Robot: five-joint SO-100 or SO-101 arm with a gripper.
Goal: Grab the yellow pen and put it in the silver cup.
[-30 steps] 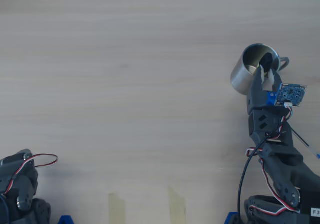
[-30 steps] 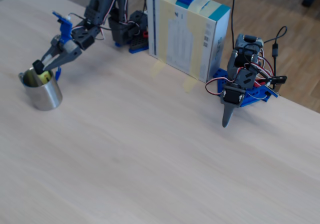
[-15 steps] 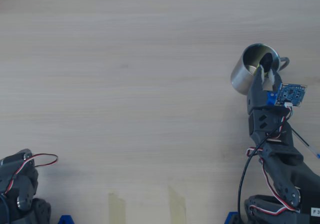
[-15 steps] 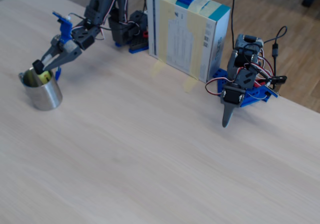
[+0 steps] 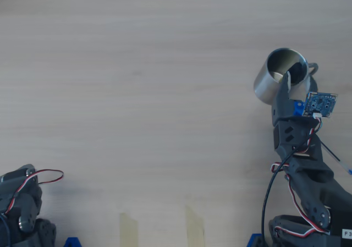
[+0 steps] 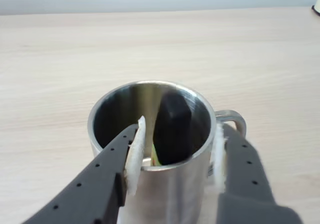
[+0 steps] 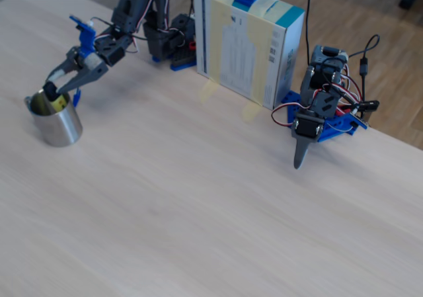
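Observation:
The silver cup (image 6: 165, 184) stands upright on the pale wooden table, its handle to the right in the wrist view. The yellow pen (image 6: 172, 126) leans inside it with its black cap up and a sliver of yellow body showing below. My gripper (image 6: 179, 126) hovers at the rim, open. One finger is above the cup's rim to the pen's left, the other is outside the wall by the handle, and neither touches the pen. In the overhead view the cup (image 5: 270, 84) sits at the right, with the gripper (image 5: 298, 77) over its near rim. In the fixed view the gripper (image 7: 51, 88) is above the cup (image 7: 58, 126).
A second arm (image 7: 316, 122) is parked folded at the right of the fixed view, beside a white and teal box (image 7: 248, 42). Two tape strips (image 5: 129, 228) lie near the table's bottom edge in the overhead view. A thin stick with a blue tip (image 5: 336, 159) lies right of my arm.
The fingers have spread apart from the pen's cap, and the pen now stands free in the cup. The arm has barely moved.

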